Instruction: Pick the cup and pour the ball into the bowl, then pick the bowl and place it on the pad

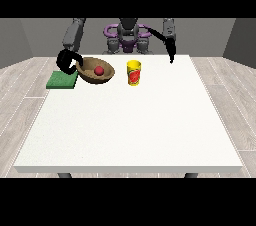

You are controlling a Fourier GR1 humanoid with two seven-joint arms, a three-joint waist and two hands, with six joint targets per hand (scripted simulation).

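A brown bowl (pixel 96 70) sits tilted at the table's far left, with a red ball (pixel 99 70) inside it. The hand at the view's left (pixel 67 61) has its fingers curled over the bowl's left rim. A green pad (pixel 62 80) lies flat just left of the bowl, partly under the hand. A yellow cup (pixel 133 72) with a red label stands upright to the right of the bowl, with nothing touching it. The hand at the view's right (pixel 171 53) hangs at the table's far edge, fingers pointing down, away from all objects.
The white table (pixel 130 125) stretches wide towards the camera. The robot's torso (pixel 127 37) stands behind the far edge.
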